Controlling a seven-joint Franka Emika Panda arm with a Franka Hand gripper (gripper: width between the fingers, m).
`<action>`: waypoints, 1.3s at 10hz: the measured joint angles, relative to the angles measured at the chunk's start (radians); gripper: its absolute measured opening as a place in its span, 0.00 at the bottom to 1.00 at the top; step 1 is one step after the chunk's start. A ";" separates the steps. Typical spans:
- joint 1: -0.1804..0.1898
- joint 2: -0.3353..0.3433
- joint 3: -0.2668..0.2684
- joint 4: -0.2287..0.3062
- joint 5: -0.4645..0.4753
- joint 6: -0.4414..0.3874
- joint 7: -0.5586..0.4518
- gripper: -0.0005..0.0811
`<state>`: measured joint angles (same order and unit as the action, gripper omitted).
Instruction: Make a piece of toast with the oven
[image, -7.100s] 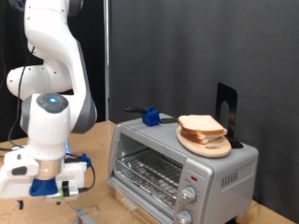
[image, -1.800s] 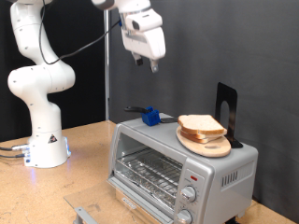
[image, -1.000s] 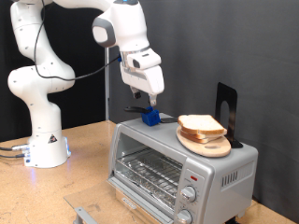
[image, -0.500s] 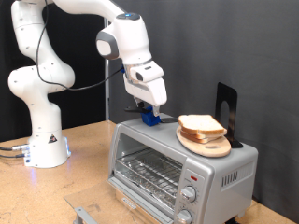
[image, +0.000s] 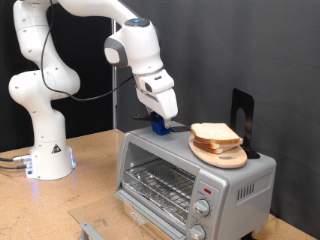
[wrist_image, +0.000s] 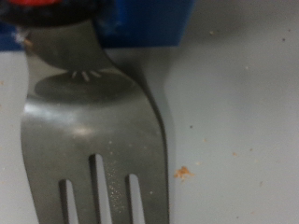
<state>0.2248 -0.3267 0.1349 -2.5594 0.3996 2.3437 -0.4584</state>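
Observation:
The silver toaster oven (image: 228, 182) stands on the wooden table at the exterior view's right, its wire rack (image: 155, 183) showing in its front. Two slices of toast (image: 214, 134) lie on a round wooden plate (image: 224, 157) on the oven's top. My gripper (image: 163, 120) hangs low over a blue holder (image: 160, 127) on the oven's top, to the left of the toast. A dark handle (image: 145, 117) sticks out of the holder. The wrist view shows a metal fork (wrist_image: 93, 140) very close, with the blue holder (wrist_image: 140, 23) behind it. My fingers do not show there.
A black upright stand (image: 241, 120) rises behind the plate on the oven's top. The arm's white base (image: 45, 150) stands at the exterior view's left. The grey handle of the oven's open glass door shows at the bottom edge. Two knobs (image: 200, 212) are on the oven's front.
The arm has swung from the table side up and over, then come down to the oven's top. In the last second the gripper sank towards the blue holder. The toast has not moved.

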 joint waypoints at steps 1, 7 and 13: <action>-0.001 0.006 -0.002 0.004 0.003 -0.003 0.005 1.00; -0.006 0.021 -0.005 0.016 0.013 -0.029 0.012 1.00; -0.007 0.038 -0.005 0.025 0.022 -0.057 0.022 0.75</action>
<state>0.2180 -0.2883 0.1300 -2.5344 0.4212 2.2865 -0.4367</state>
